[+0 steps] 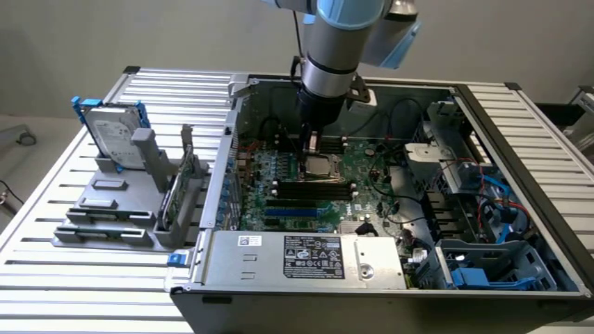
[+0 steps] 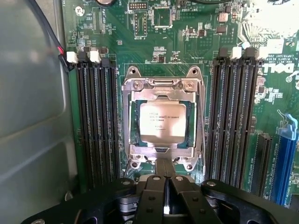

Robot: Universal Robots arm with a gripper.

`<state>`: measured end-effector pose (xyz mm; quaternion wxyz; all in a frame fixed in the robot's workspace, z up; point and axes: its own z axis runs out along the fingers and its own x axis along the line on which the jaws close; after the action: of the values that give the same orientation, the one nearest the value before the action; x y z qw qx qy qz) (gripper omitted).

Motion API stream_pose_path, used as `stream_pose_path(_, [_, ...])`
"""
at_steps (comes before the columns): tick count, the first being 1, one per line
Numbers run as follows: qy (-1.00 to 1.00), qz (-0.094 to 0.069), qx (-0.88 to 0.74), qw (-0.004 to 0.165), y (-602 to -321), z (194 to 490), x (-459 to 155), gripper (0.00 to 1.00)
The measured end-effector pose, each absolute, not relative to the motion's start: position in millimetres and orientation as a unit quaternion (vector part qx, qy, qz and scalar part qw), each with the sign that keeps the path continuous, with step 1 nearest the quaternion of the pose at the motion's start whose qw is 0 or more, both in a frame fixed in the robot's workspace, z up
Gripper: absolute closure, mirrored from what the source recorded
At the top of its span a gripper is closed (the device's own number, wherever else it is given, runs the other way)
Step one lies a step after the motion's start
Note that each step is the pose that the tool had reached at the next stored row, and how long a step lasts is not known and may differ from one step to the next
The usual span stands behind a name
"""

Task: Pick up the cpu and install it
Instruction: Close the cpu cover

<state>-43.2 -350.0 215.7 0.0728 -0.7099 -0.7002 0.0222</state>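
Silver-grey cpu (image 2: pixel 163 122) sits flat in the socket frame (image 2: pixel 162 85), metal rim close round every edge. Fingers (image 2: pixel 155 184) pressed together, tips by the frame's rim, nine o'clock of the cpu in the exterior view; memory slots (image 1: pixel 314 189) crowd six o'clock.

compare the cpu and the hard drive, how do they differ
Size: the cpu is a small square; the hard drive is a larger rectangle.
Pose: the cpu lies flat within the socket frame on the motherboard; the hard drive stands upright in a grey rack outside the case.
Trim: the hard drive has blue brackets, the cpu none.
Both have silver-grey metal faces.
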Motion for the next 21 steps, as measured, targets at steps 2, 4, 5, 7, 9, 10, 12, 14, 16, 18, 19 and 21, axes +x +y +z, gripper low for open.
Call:
stream_pose_path(2, [-0.700, 0.023, -0.710, 0.073, -350, 213, -43, 0.89])
stream_pose_path(4, [-0.700, 0.023, -0.710, 0.074, -350, 210, -43, 0.89])
stream_pose_path(5, [-0.700, 0.024, -0.710, 0.074, -350, 208, -43, 0.89])
stream_pose_path(7, [-0.699, 0.024, -0.711, 0.075, -350, 205, -43, 0.89])
stream_pose_path(9, [-0.699, 0.025, -0.711, 0.076, -350, 202, -43, 0.89])
stream_pose_path(10, [-0.698, 0.026, -0.711, 0.076, -350, 201, -43, 0.89])
stream_pose_path(12, [-0.698, 0.027, -0.712, 0.078, -350, 200, -43, 0.89])
stream_pose_path(14, [-0.697, 0.028, -0.712, 0.079, -350, 200, -43, 0.89])
stream_pose_path(16, [-0.695, 0.028, -0.714, 0.081, -350, 201, -44, 0.89])
stream_pose_path(18, [-0.694, 0.028, -0.715, 0.082, -350, 206, -44, 0.89])
stream_pose_path(19, [-0.693, 0.027, -0.716, 0.082, -350, 209, -44, 0.89])
stream_pose_path(21, [-0.692, 0.026, -0.716, 0.084, -350, 212, -45, 0.89])
